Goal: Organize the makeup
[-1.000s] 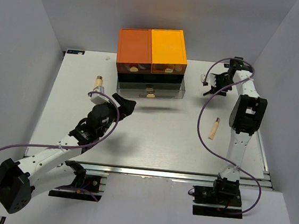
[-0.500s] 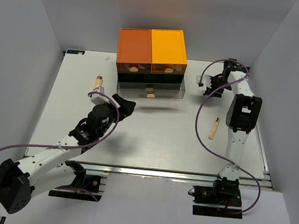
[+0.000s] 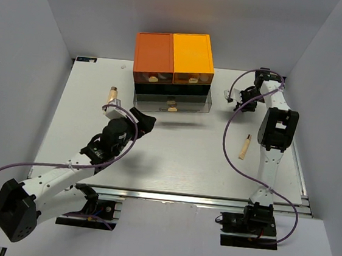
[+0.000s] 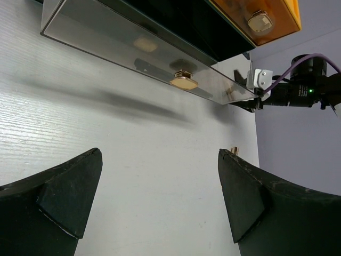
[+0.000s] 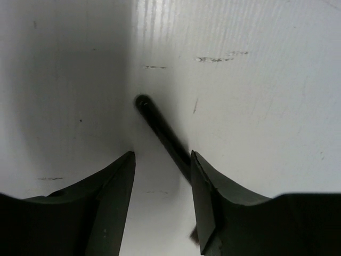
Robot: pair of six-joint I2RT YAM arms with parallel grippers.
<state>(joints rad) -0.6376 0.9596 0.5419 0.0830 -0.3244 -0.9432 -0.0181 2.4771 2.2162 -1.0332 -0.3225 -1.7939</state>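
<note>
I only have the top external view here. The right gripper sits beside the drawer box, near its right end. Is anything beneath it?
Observer: Yes. The right wrist view shows a thin black stick lying on the table between the fingertips of the right gripper.
Operator: Closed on it?
Observer: No, the jaws stand open; the stick is not pinched.
Operator: And the other arm?
Observer: The left gripper is open and empty in its wrist view, facing the gold knob on the clear drawer.
</note>
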